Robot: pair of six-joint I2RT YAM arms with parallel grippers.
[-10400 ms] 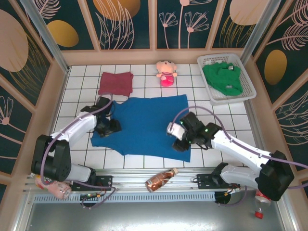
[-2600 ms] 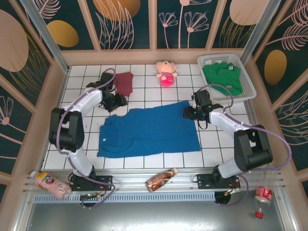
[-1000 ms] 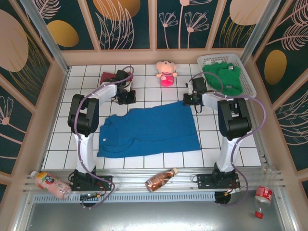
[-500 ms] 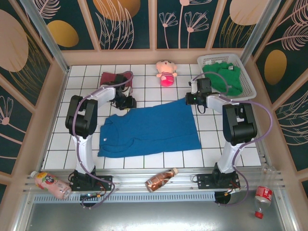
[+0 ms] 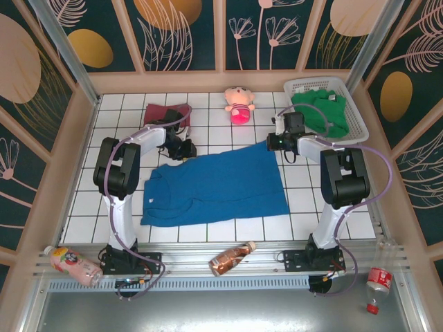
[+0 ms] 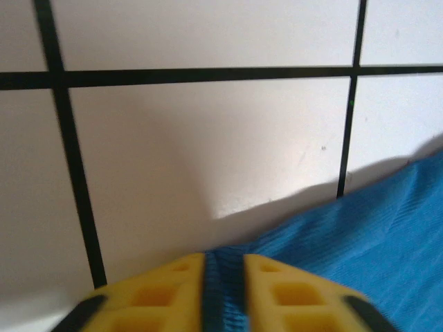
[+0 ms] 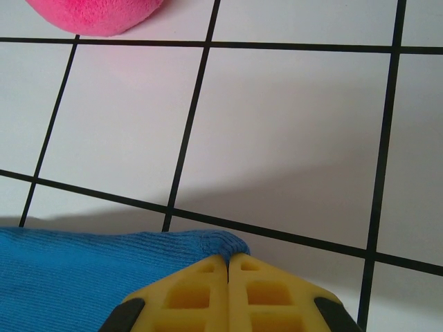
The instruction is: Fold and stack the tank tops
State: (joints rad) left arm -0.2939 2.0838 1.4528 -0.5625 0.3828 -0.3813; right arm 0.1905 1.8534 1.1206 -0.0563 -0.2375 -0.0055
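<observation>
Three tank tops lie well apart. The blue tank top [image 5: 214,183] is spread flat in the middle of the white tiled tabletop [image 5: 304,200]. The maroon tank top [image 5: 166,111] is a small bundle at the far left, just behind the left arm. The green tank top [image 5: 320,111] is heaped in a white basket [image 5: 356,128] at the far right corner.

Both arms reach out to the far edge of the blue one. The left hand [image 5: 183,148] is at its far left corner. In the left wrist view its yellow fingers [image 6: 166,294] stand a sliver apart, with a strip of blue cloth clamped between them. The right hand [image 5: 271,143] is at the far right corner. In the right wrist view its fingers [image 7: 201,290] are pressed together and the rolled hem corner reaches their tips. Whether any cloth is caught there I cannot tell.

A pink doll [image 5: 239,104] sits at the far edge between the maroon bundle and the basket. A bottle [image 5: 232,257] lies on its side on the near rail between the arm bases.
</observation>
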